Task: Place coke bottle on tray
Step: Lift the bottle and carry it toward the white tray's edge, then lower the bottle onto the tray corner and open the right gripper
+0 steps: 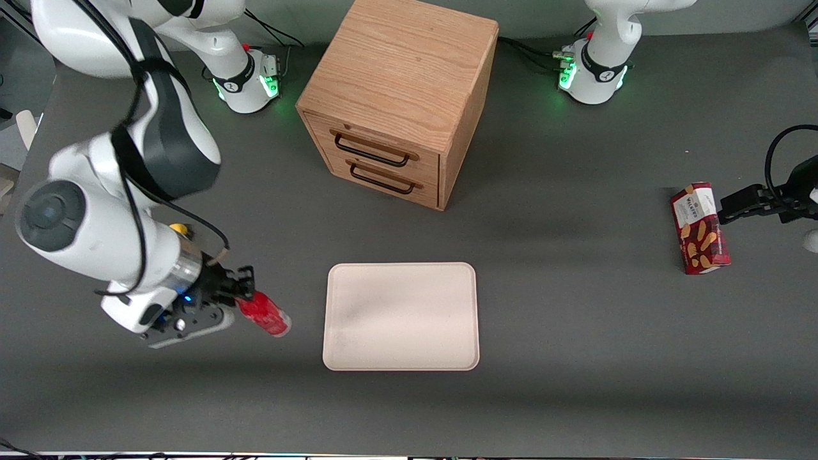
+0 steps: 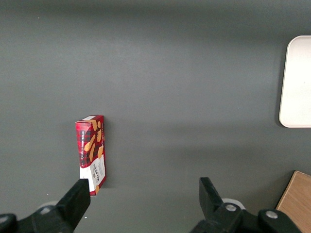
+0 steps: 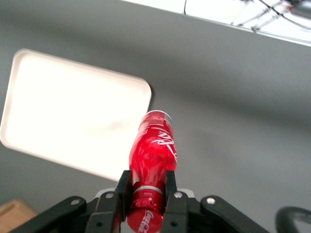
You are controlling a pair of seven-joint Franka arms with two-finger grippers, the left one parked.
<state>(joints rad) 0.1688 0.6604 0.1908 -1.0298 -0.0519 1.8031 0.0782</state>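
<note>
My right gripper (image 1: 246, 300) is shut on the coke bottle (image 1: 265, 314), a small shiny red bottle held by its neck just below the red cap. The bottle lies tilted, its base pointing toward the tray (image 1: 401, 316). In the right wrist view the fingers (image 3: 122, 187) press both sides of the coke bottle (image 3: 153, 155), with the pale tray (image 3: 73, 116) ahead of it. The bottle hangs over the grey table, beside the tray's short edge and apart from it. The tray is flat, cream-pink, with rounded corners and nothing on it.
A wooden drawer cabinet (image 1: 399, 102) with two black handles stands farther from the front camera than the tray. A red biscuit box (image 1: 700, 228) lies toward the parked arm's end. A yellow lump (image 1: 178, 228) shows partly by the working arm's wrist.
</note>
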